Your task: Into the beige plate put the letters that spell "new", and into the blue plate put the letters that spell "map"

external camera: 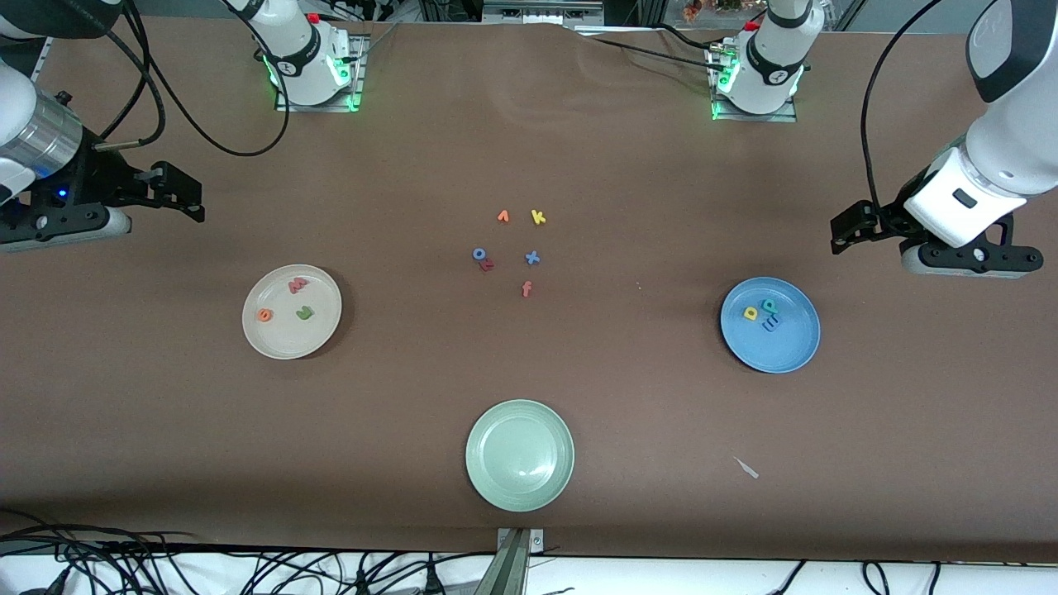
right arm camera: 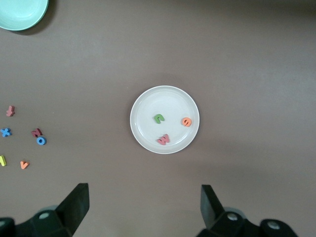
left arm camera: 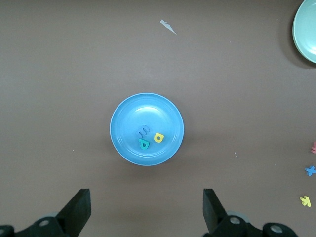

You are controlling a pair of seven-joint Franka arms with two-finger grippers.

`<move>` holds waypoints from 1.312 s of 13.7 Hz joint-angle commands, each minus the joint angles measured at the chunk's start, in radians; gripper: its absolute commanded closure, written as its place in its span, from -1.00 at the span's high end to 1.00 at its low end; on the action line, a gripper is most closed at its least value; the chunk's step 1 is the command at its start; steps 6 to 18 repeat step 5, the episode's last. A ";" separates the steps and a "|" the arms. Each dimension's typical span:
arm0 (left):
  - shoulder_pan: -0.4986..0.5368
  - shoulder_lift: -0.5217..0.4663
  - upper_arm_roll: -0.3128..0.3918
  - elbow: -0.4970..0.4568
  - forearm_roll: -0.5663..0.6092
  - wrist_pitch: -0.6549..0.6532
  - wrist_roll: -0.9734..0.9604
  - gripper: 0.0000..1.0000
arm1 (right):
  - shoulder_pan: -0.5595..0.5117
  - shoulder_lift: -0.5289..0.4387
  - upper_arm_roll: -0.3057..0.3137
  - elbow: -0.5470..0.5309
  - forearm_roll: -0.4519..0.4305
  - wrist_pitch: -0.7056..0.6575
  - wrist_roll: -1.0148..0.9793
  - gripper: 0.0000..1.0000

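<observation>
Sorting looks partly done: beige plate [external camera: 277, 339] holds n, e, w, blue plate [external camera: 789, 347] holds m, a, p; left tool [left arm camera: 146, 210] and right tool [right arm camera: 143, 210], both spread and empty, wait above their plates.

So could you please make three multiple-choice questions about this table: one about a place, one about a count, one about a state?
1. Where does the pale green plate lie?
A. nearer to the front camera than the loose letters
B. on the blue plate
C. under the left claw

2. How many letters lie in the beige plate?
A. one
B. three
C. five

3. How do the two claws stand?
A. both shut on letters
B. one holds a plate
C. both open and holding nothing

Answers:
1 A, it shows lowest in the front view.
2 B, green, orange and pinkish-red letters lie in it.
3 C, the left claw and the right claw show spread fingers with nothing between.
</observation>
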 commanded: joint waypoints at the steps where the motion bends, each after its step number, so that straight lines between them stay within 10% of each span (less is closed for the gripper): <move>1: -0.003 -0.008 0.003 0.006 0.023 -0.011 0.014 1.00 | -0.007 0.000 0.008 0.009 -0.015 0.004 -0.009 0.99; 18: -0.003 -0.008 0.002 0.006 0.023 -0.011 0.014 1.00 | -0.007 0.000 0.008 0.006 -0.016 0.004 -0.009 0.99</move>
